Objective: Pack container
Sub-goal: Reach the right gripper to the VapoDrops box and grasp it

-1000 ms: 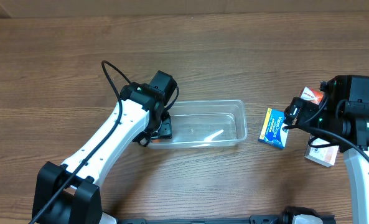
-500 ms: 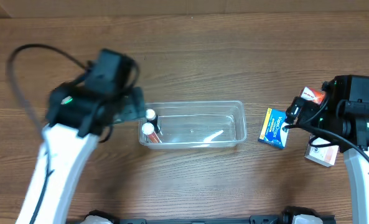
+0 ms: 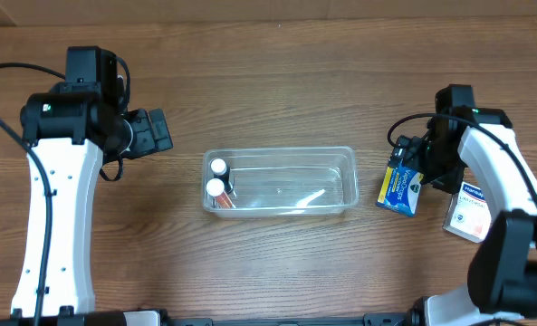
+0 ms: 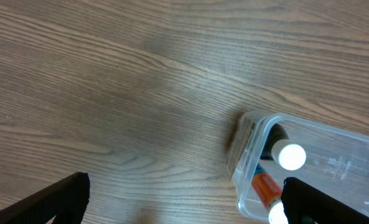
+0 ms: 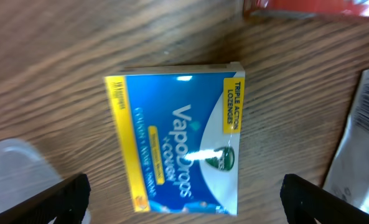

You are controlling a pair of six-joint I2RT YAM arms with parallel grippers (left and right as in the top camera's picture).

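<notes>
The container [image 3: 291,204] is a clear shallow tub at the table's middle. Two white-capped bottles [image 3: 217,178] lie at its left end; one has an orange label [image 4: 266,186]. My left gripper [image 3: 152,132] is open and empty, to the left of the tub and apart from it; its fingers [image 4: 56,200] frame bare wood and the tub's left end [image 4: 249,158]. My right gripper [image 3: 420,168] is open over a blue and yellow VapoDrops box [image 3: 397,187], which lies flat on the table between its fingers [image 5: 52,202] in the right wrist view [image 5: 178,137].
A white box [image 3: 472,215] lies right of the blue box, also at the right edge of the right wrist view [image 5: 358,134]. A red pack [image 5: 315,6] shows beyond the blue box. The tub's corner [image 5: 7,168] is at lower left there.
My left arm has pulled back from the tub's left end to the upper left, leaving two bottles inside. My right arm has come down over the blue box.
</notes>
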